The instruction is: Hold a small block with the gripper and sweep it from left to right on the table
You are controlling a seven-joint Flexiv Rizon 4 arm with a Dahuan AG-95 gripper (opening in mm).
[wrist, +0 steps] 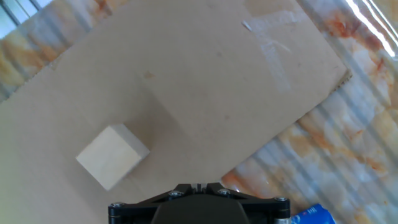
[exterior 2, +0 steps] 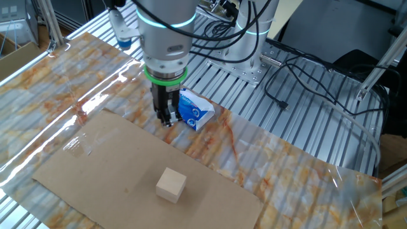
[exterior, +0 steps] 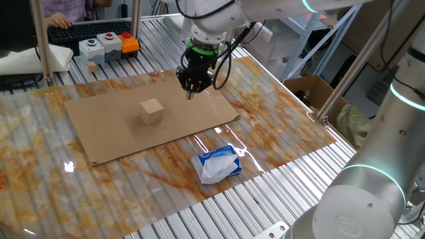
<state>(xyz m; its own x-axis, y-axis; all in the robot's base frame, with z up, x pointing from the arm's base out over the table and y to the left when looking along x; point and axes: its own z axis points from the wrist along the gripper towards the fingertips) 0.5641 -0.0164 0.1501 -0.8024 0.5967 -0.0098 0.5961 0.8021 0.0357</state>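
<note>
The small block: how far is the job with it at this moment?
Nothing looks done yet. The small block sits free on the cardboard sheet, untouched. The gripper hangs above the sheet's far edge, apart from the block, holding nothing; its fingers look close together. Left to do: move over the block, grasp it, then sweep it from left to right across the table.

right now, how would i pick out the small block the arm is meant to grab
Find the brown cardboard sheet lying on the marbled table. The small block sits alone near its middle, clear of the gripper. It is a plain light-tan wooden cube, unlike the white-and-blue packet off the sheet.
</note>
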